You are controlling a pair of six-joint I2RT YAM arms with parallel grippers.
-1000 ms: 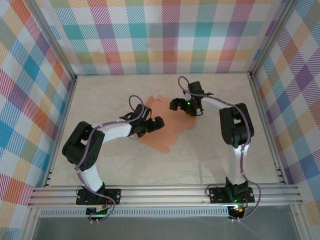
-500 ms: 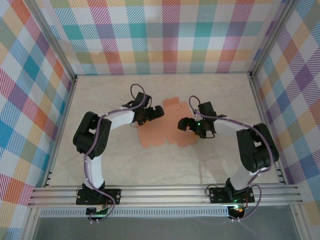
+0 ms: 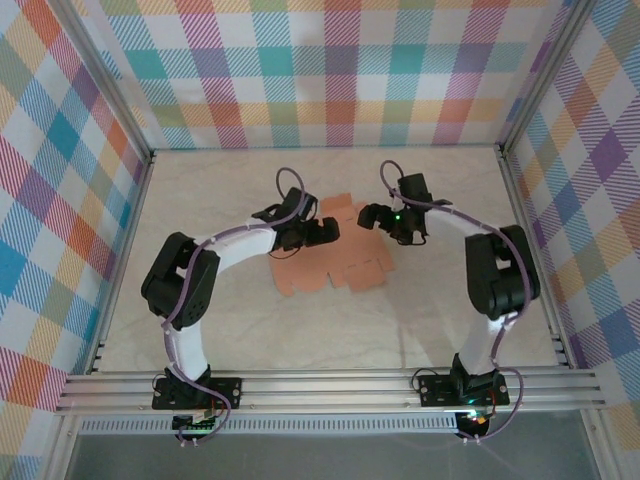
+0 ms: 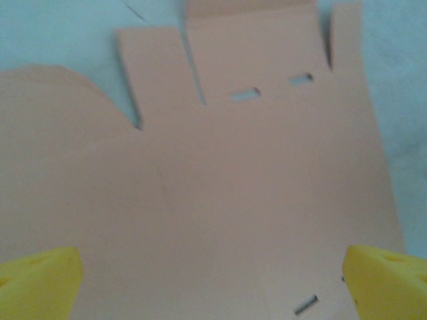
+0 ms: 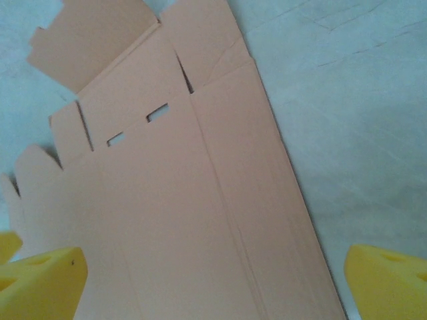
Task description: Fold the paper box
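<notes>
Right end effector nearer plaid wall

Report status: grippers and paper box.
Left gripper open, over the paper box. Right gripper open, over its far edge. Box flat on table, unfolded.

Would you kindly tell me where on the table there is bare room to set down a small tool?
Bare table runs between the paper box and the near rail, and along the back wall. The middle is crowded: the left arm and right arm meet over the card.
</notes>
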